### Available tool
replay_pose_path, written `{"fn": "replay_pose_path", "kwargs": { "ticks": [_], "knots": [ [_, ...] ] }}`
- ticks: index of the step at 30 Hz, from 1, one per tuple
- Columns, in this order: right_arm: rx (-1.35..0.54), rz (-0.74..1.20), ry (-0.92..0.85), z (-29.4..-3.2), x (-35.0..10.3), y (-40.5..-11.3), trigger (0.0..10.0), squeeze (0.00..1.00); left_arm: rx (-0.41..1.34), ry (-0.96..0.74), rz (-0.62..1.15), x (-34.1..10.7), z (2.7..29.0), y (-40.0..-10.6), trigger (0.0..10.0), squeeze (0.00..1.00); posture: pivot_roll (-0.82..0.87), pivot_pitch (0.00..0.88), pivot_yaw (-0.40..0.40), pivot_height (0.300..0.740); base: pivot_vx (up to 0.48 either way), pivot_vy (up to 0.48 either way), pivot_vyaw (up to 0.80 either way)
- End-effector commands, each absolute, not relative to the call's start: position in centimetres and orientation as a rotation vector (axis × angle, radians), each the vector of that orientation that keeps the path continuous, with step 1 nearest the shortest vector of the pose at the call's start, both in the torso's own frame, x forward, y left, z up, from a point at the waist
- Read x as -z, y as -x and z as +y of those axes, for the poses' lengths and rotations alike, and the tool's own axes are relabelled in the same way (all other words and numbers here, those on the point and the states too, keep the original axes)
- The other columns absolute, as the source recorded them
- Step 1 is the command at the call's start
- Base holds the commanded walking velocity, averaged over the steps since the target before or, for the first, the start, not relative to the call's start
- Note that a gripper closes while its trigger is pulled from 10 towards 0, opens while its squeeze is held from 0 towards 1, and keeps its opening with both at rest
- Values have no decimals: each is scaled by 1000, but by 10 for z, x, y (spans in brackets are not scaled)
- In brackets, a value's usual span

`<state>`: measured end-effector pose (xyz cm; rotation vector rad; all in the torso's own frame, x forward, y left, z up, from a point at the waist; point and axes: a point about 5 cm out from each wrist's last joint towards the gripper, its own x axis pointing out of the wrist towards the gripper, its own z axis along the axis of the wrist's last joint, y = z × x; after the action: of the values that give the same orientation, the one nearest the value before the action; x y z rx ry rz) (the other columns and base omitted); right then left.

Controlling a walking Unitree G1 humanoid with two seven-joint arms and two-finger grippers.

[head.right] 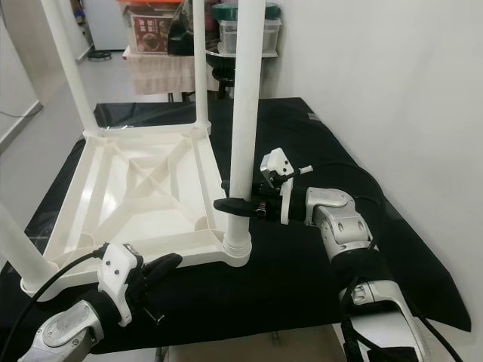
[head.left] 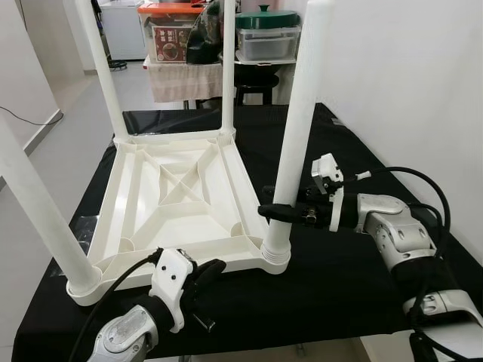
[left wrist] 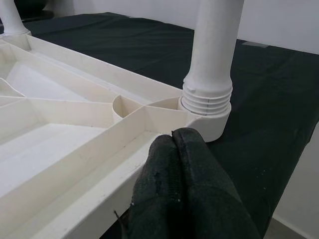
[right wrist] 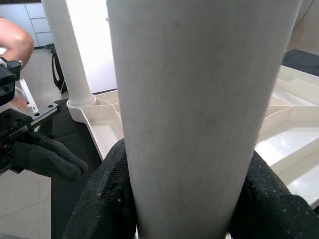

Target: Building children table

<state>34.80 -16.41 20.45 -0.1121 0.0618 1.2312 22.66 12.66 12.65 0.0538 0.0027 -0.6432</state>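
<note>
Presently, your left gripper (head.left: 202,275) sits at the near edge of the black-draped desk (head.left: 339,279), fingers pressed together and hovering just short of the near rim of the overturned white tabletop (head.left: 177,200). Just beyond, your right gripper (head.left: 278,213) pinches the near-right leg (head.left: 298,128) low on its shaft, above the ribbed collar seated in the corner socket.

Risk: the leg is smooth, glossy plastic; a twist or push off its axis could let the fingers slip, cross the collar's ridges, or skid the light tabletop over the cloth.

The tabletop is ribbed moulded plastic with diagonal braces. Three other round legs stand in the remaining corners. Storage boxes (head.left: 170,30) sit beyond the far edge.
</note>
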Motion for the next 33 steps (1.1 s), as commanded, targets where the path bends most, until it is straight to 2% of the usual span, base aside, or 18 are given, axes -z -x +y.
{"fn": "replay_pose_path", "kwargs": {
  "ticks": [1, 4, 6, 8, 9, 10, 11, 12, 14, 17, 21, 22, 23, 24, 25, 26, 32, 33],
  "knots": [
    [-1219, 96, 134, -157, -192, -347, 0, 0, 636, -74, 15, -127, 129, -225, 10000, 0, 46, 0, -52, 740, 0, 0, 0],
    [-1165, 133, 160, -155, -181, -345, 0, 0, 634, -77, 16, -127, 129, -226, 10000, 0, 46, 0, -64, 740, 0, 0, 0],
    [-1031, 199, 160, -150, -164, -341, 0, 0, 631, -80, 17, -126, 130, -226, 10000, 0, 42, 0, -75, 740, 0, 0, 0],
    [-1031, 199, 160, -150, -164, -341, 0, 0, 631, -80, 17, -126, 130, -226, 10000, 0, 42, 0, -75, 740, 0, 0, 0],
    [-933, 223, 144, -145, -155, -339, 0, 0, 627, -79, 17, -126, 131, -226, 10000, 0, 42, 0, -80, 740, 0, 0, 0],
    [-610, 199, 42, -137, -144, -339, 0, 0, 623, -78, 16, -126, 132, -226, 10000, 0, 43, 0, -79, 740, 0, 0, 0],
    [-473, 268, -63, -114, -123, -317, 0, 0, 616, -77, 16, -127, 134, -228, 10000, 0, 38, 0, -62, 740, 0, 0, 0],
    [-434, 204, -13, -100, -132, -307, 0, 0, 611, -78, 18, -126, 135, -230, 10000, 0, 11, 0, -37, 740, 0, 0, 0],
    [-446, 181, -9, -93, -137, -303, 0, 0, 608, -78, 20, -126, 136, -232, 10000, 0, 2, 0, -32, 740, 0, 0, 0],
    [-427, 236, -36, -103, -130, -310, 0, 0, 613, -65, 22, -125, 135, -235, 10000, 0, 9, 0, -48, 740, 0, 0, 0],
    [-423, 271, -39, -102, -126, -314, 0, 0, 647, -70, 27, -125, 132, -237, 10000, 0, 17, 0, -63, 740, 0, 0, 0],
    [-437, 265, -5, -100, -127, -313, 2549, 0, 634, -65, 23, -126, 132, -237, 10000, 0, 18, 0, -66, 740, 0, 0, 0],
    [-435, 265, 12, -100, -128, -312, 10000, 0, 620, -60, 17, -126, 132, -238, 10000, 0, 15, 0, -71, 740, 0, 0, 0],
    [-463, 267, -3, -100, -129, -313, 10000, 153, 606, -52, 12, -127, 132, -238, 10000, 0, 13, 0, -70, 740, 0, 0, 0],
    [-476, 270, -18, -99, -131, -312, 10000, 153, 599, -48, 9, -127, 131, -238, 10000, 0, 11, 0, -70, 740, 0, 0, 0],
    [-503, 266, -44, -98, -134, -313, 10000, 1000, 597, -45, 8, -128, 131, -239, 10000, 0, 7, 0, -67, 740, 0, 0, 0],
    [-773, 146, -54, -85, -160, -311, 10000, 1000, 615, -31, 13, -128, 126, -241, 10000, 0, -7, 0, -61, 740, 0, 0, 0],
    [-893, 122, -23, -84, -165, -310, 10000, 918, 617, -28, 13, -128, 125, -242, 10000, 0, -6, 0, -61, 740, 0, 0, 0]
  ]
}}
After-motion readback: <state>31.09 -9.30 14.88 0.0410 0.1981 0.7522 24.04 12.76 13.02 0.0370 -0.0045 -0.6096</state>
